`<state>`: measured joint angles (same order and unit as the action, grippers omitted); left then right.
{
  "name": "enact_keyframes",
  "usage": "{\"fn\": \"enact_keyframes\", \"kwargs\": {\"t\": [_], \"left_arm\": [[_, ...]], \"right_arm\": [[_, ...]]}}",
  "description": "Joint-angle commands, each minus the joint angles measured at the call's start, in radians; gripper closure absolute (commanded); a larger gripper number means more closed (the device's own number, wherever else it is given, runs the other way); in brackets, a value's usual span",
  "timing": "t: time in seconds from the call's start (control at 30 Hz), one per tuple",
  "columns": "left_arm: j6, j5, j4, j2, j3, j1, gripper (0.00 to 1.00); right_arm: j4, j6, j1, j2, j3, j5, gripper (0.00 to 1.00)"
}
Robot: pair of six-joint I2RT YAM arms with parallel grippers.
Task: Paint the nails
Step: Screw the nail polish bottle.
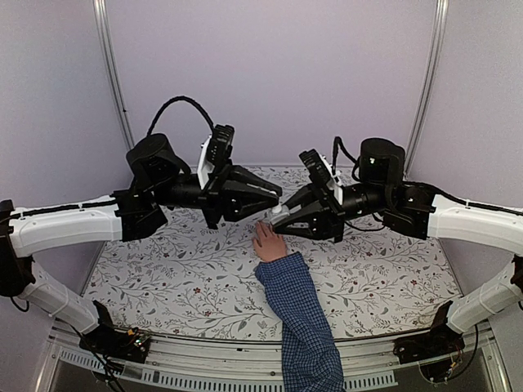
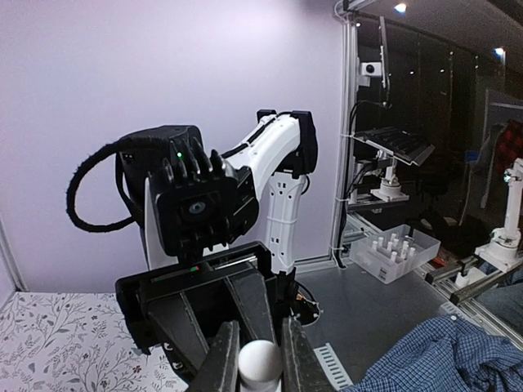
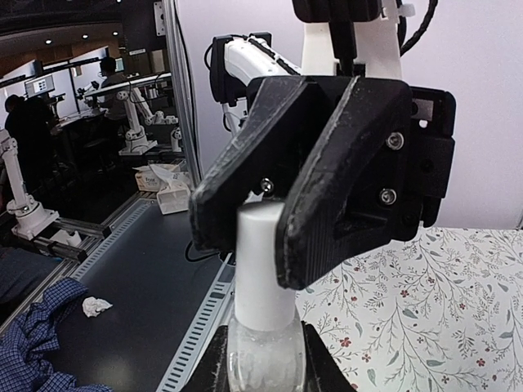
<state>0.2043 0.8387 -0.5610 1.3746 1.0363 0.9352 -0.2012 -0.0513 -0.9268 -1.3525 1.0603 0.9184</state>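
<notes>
White and rounded, the cap [image 3: 257, 269] of a small clear bottle [image 3: 265, 363] sits clenched between the left jaws, while the right jaws clasp the bottle's body just beneath them. The right wrist view and the top camera show that clear body. The left wrist view gives just the cap's dome [image 2: 260, 362] between its own two fingers [image 2: 221, 359]. From the top camera the cap is a pale speck [image 1: 280, 210] where the two sets of jaws meet. Only that top camera shows the hand [image 1: 268, 243], lying flat on the floral desk [image 1: 163, 269] directly below the meeting jaws. The nails [image 1: 261, 229] point up toward them, too small to judge their colour. The blue checked sleeve [image 1: 301, 314] trails back from the jaws.
</notes>
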Motion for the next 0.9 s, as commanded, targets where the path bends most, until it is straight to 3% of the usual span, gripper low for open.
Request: {"fn": "enact_keyframes", "kwargs": {"t": [0.0,0.13,0.27,0.37,0.63,0.87], "left_arm": [[-0.044,-0.056,0.207,0.006,0.024,-0.012,0.92],[-0.07,-0.105,0.271,-0.036,0.058,-0.024,0.82],[-0.098,-0.16,0.338,-0.083,0.093,-0.035,0.58],[-0.105,-0.206,0.354,-0.128,0.091,-0.039,0.48],[0.007,-0.447,0.322,-0.156,0.035,-0.038,0.46],[0.081,-0.616,0.289,-0.086,0.056,-0.017,0.48]], "right_arm": [[-0.099,-0.025,-0.008,0.009,0.06,0.014,1.0],[-0.085,-0.03,-0.008,0.01,0.043,-0.023,1.0],[-0.066,-0.032,-0.008,0.006,0.03,-0.079,1.0],[-0.061,-0.022,-0.007,0.011,0.017,-0.159,1.0],[-0.055,0.014,-0.008,0.025,0.004,-0.595,1.0],[-0.055,0.025,-0.015,0.012,0.006,-0.769,1.0]]}}
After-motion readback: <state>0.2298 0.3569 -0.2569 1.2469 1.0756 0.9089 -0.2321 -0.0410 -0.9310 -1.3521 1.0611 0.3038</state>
